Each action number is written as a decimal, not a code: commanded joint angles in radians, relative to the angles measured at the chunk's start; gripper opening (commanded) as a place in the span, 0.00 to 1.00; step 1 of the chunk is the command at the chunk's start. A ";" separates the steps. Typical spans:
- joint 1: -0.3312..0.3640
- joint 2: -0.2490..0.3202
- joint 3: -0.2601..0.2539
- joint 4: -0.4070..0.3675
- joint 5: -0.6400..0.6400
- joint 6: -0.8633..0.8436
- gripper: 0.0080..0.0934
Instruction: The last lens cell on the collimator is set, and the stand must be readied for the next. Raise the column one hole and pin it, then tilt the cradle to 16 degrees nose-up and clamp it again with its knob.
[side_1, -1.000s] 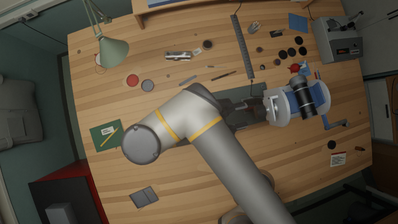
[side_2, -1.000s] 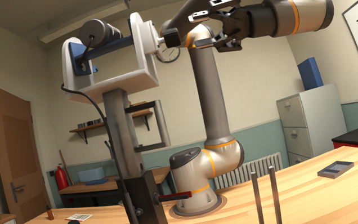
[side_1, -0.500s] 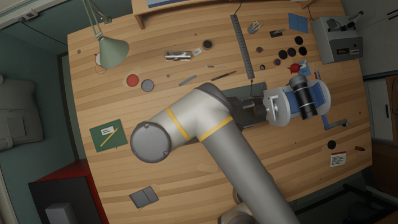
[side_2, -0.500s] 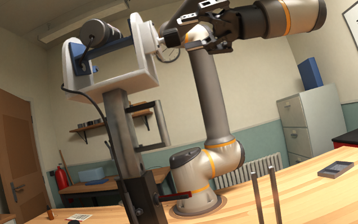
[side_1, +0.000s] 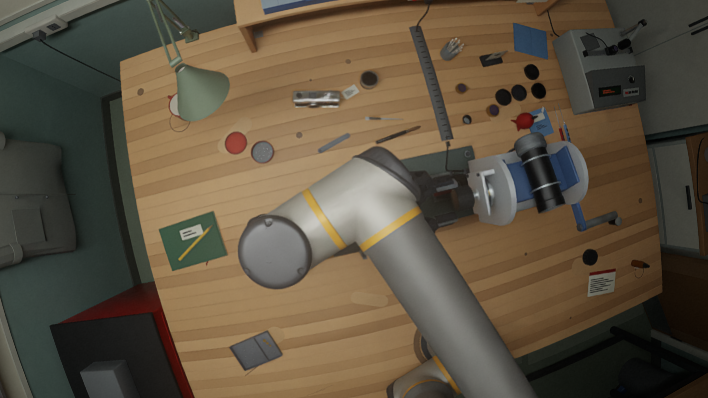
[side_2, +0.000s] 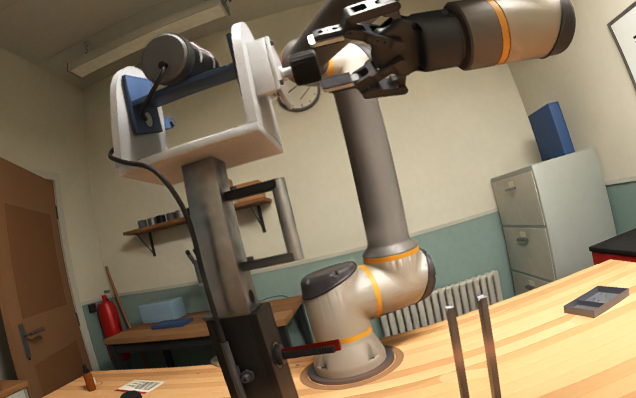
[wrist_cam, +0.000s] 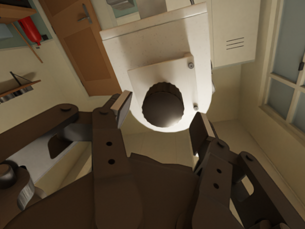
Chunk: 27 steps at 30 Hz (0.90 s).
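Note:
The clamp knob (wrist_cam: 163, 107) is dark and fluted. It sticks out from the white yoke cheek (side_2: 252, 62) at the top of the stand. My gripper (side_2: 320, 57) is open and holds nothing. Its fingers stand either side of the knob (side_2: 302, 66). The blue cradle (side_1: 545, 172) carries the black collimator tube (side_1: 539, 170) between the yoke's two cheeks. The grey column (side_2: 215, 235) rises from a dark base sleeve (side_2: 260, 345). A red-handled pin (side_2: 310, 348) sticks out of the sleeve's side. A black cable (side_2: 165, 190) hangs from the tube's end down past the column.
Behind the stand lie a long steel ruler (side_1: 431, 82), several black lens caps (side_1: 520, 90) and a grey instrument box (side_1: 597, 70). A green lamp (side_1: 200, 90) hangs over the bench's left. Two thin steel posts (side_2: 472, 345) stand near the front. A grey tray (side_2: 595, 300) lies to the right.

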 joint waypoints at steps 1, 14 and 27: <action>-0.002 -0.002 0.000 0.000 -0.002 0.000 0.70; -0.027 -0.018 0.018 -0.002 -0.027 0.000 0.70; -0.040 -0.026 0.027 -0.003 -0.040 0.000 0.70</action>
